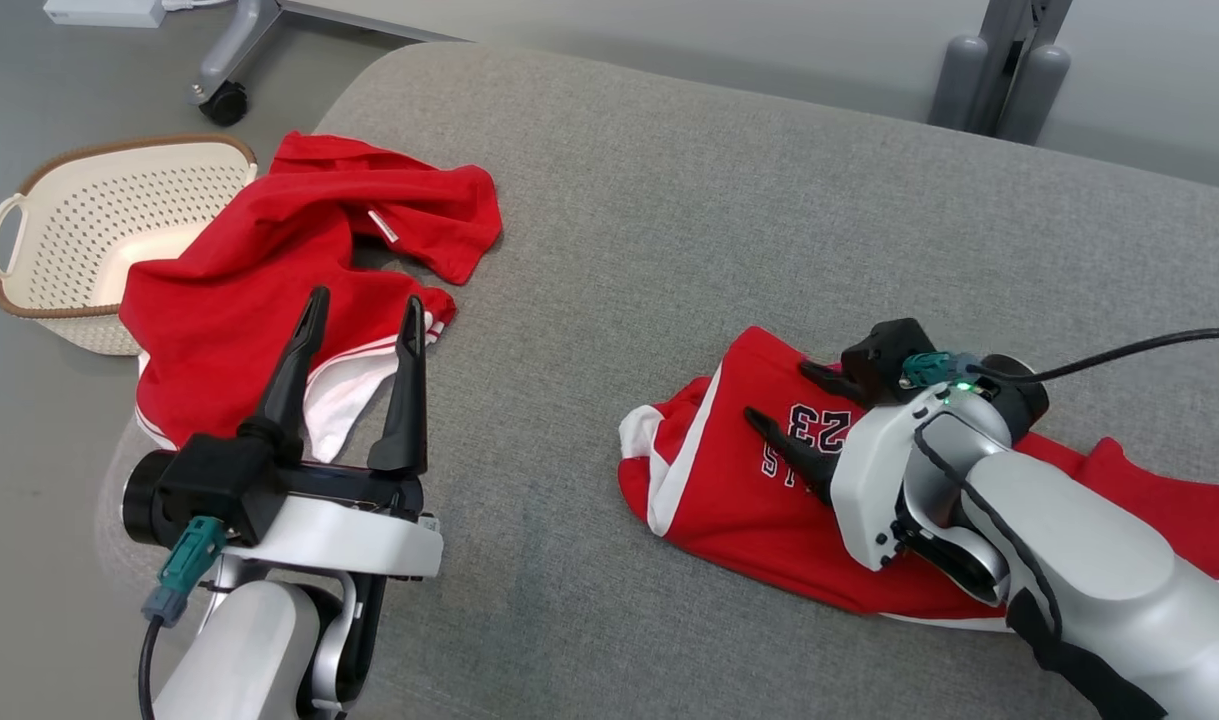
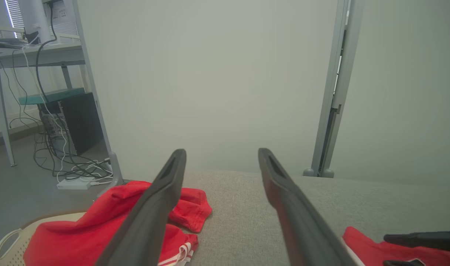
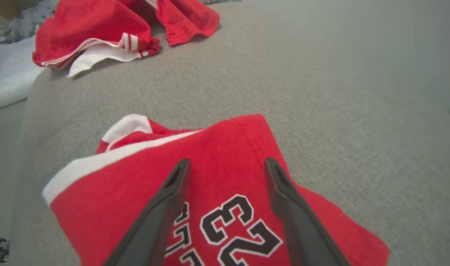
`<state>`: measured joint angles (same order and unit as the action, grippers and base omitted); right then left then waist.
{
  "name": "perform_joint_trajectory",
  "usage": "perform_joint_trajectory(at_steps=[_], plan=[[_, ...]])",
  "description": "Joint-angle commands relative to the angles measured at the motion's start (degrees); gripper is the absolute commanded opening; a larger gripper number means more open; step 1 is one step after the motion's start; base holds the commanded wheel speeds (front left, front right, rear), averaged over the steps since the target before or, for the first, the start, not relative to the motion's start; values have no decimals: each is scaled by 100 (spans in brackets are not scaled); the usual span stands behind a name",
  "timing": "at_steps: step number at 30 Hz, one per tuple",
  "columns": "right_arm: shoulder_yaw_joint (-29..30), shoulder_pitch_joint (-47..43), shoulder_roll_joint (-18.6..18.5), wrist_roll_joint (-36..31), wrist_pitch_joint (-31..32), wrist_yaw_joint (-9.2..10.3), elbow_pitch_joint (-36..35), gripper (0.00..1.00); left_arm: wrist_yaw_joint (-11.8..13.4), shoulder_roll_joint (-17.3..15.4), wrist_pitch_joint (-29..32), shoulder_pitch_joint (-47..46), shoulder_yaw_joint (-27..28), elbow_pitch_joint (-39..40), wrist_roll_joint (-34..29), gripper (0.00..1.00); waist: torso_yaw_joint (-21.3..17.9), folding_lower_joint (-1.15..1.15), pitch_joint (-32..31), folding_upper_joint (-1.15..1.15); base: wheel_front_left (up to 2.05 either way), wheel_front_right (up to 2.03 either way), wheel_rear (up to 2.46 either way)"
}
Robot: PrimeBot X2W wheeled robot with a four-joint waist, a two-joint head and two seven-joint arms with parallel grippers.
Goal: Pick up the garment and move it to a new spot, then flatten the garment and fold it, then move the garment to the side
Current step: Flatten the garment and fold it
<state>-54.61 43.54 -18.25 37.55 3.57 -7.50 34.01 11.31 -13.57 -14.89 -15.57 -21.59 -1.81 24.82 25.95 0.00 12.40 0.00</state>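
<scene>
The jersey point(image 1: 729, 480) lies under your open right fingers point(image 1: 789, 448), long axis 10-to-4 o'clock; your open left fingers point(image 1: 291, 370) stand well apart.

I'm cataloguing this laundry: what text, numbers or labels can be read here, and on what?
"23": black numerals on the red jersey.
Letters beside it: partly covered, unreadable.
White tag on the other red garment: too small to read.

Grey fabric couch point(image 1: 669, 250) carries two garments: numbered red jersey point(image 1: 729, 520) right, crumpled red shirt point(image 1: 239, 290) at left edge.
</scene>
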Motion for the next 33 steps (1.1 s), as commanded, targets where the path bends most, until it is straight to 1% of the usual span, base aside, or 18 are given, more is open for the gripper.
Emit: perform_joint_trajectory(at_steps=[1, 6, 10, 14, 15, 16, 17, 18, 19, 20, 25, 27, 30, 33], plan=[[-123, 127, -61, 144, 44, 1, 40, 100, -27, 3, -13, -50, 41, -16, -32, 100, 12, 0, 33, 0, 0, 0, 0], [-904, 545, -274, 831, 308, 1, 226, 100, -181, 133, -14, -95, 110, -124, -126, 100, 46, 0, 106, 0, 0, 0, 0], [-1280, 804, -323, 1083, 54, 0, 492, 100, -300, 278, -14, -156, 141, -204, -199, 100, 109, 0, 153, 0, 0, 0, 0], [-1583, 1008, -306, 1381, 44, 0, 701, 100, -410, 413, -14, -171, 162, -292, -279, 100, 183, 0, 209, 0, 0, 0, 0], [-1646, 1022, -299, 1441, 40, 0, 717, 96, -437, 447, -14, -160, 169, -315, -299, 100, 198, 0, 219, 0, 0, 0, 0], [-1693, 1028, -300, 1501, 16, 0, 733, 60, -470, 462, -14, -145, 172, -348, -307, 100, 210, 0, 232, 0, 0, 0, 0], [-1736, 1049, -306, 1546, -9, 0, 753, 42, -482, 482, -14, -148, 191, -361, -321, 100, 217, 0, 250, 0, 0, 0, 0], [-1736, 1049, -306, 1546, -9, 0, 753, 42, -482, 482, -14, -148, 191, -361, -321, 100, 217, 0, 250, 0, 0, 0, 0], [-1763, 1081, -320, 1576, -32, 0, 777, 3, -509, 505, -15, -154, 216, -371, -332, 100, 219, 0, 265, 0, 0, 0, 0], [-1776, 1121, -328, 1599, -114, 0, 793, 0, -522, 528, -15, -155, 240, -379, -353, 100, 217, 0, 279, 0, 0, 0, 0], [-1849, 1226, -365, 1752, -380, 0, 787, 0, -624, 611, -15, -106, 377, -423, -428, 100, 129, 0, 281, 0, 0, 0, 0], [-1867, 1244, -410, 1870, -522, 0, 681, 0, -646, 617, -15, -72, 448, -439, -490, 100, 24, 0, 229, 0, 0, 0, 0], [-1873, 1273, -496, 1921, -858, 0, 654, 0, -671, 601, -15, -28, 520, -481, -543, 100, -93, 0, 132, 0, 0, 0, 0], [-1696, 1255, -540, 2036, -1347, 0, 705, 0, -690, 579, -15, -18, 567, -516, -585, 100, -217, 0, 27, 0, 0, 0, 0]])
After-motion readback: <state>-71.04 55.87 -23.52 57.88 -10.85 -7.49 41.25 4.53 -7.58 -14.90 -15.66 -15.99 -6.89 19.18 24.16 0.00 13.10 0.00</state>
